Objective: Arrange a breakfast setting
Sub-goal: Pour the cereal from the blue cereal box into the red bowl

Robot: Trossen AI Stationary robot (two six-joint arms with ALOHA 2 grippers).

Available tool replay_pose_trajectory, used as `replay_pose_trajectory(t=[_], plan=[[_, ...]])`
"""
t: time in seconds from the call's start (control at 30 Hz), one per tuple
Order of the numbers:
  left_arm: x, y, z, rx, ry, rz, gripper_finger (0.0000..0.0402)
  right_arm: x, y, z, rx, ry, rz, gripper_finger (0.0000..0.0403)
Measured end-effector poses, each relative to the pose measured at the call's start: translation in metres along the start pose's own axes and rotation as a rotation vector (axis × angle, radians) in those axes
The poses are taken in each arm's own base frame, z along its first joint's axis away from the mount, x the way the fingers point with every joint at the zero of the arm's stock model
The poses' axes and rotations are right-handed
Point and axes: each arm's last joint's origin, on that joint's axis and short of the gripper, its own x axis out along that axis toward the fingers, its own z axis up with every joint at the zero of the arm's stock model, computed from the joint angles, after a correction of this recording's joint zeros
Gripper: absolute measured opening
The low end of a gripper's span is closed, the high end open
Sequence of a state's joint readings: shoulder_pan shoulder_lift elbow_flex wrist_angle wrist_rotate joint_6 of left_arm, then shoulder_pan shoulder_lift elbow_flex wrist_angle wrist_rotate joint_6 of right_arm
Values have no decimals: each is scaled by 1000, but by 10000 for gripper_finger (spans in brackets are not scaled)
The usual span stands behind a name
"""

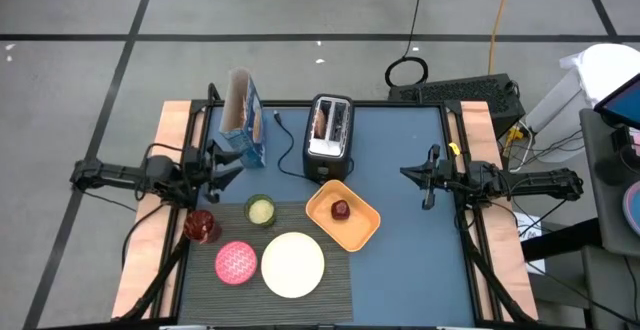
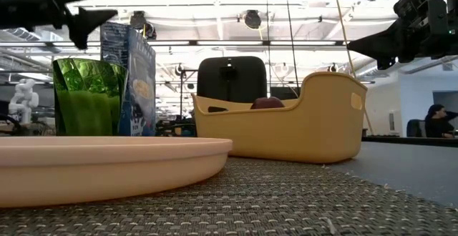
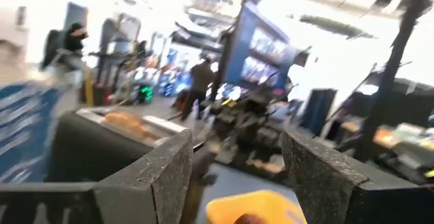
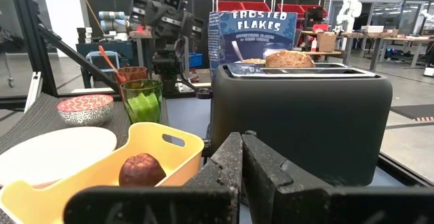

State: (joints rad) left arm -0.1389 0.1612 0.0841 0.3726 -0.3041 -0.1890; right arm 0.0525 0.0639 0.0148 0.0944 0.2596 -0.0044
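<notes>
Placemat (image 2: 286, 207): coarse woven ribbed fabric, matt. Plate (image 2: 107, 161): smooth, matt plastic. Cup (image 4: 142, 100): translucent glossy green plastic. Yellow basket (image 2: 286, 125): smooth matt plastic. Toaster (image 4: 298, 115): matt black body. Right gripper (image 4: 241, 157) fingers: rough, grainy black pads.

Bright overhead ceiling lights give soft shadows; left wrist view motion-blurred, low view's near plate (image 2: 107, 166) defocused.

Blue cereal box (image 4: 252, 37) front: "FROSTED FLAKES", smaller line beneath too small to read.
</notes>
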Motion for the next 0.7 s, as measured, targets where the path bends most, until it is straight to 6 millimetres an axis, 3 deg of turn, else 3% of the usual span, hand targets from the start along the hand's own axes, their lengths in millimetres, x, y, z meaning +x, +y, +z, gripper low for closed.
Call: replay_pose_trajectory(t=[0.17,0.4,0.7], plan=[[7,-9,9,14,-47,-57,232,0,0,0,0,0,0,2],[24,-26,47,80,-39,-45,232,0,0,0,0,0,0,2],[40,-33,95,279,133,314,232,0,0,0,0,0,0,2]])
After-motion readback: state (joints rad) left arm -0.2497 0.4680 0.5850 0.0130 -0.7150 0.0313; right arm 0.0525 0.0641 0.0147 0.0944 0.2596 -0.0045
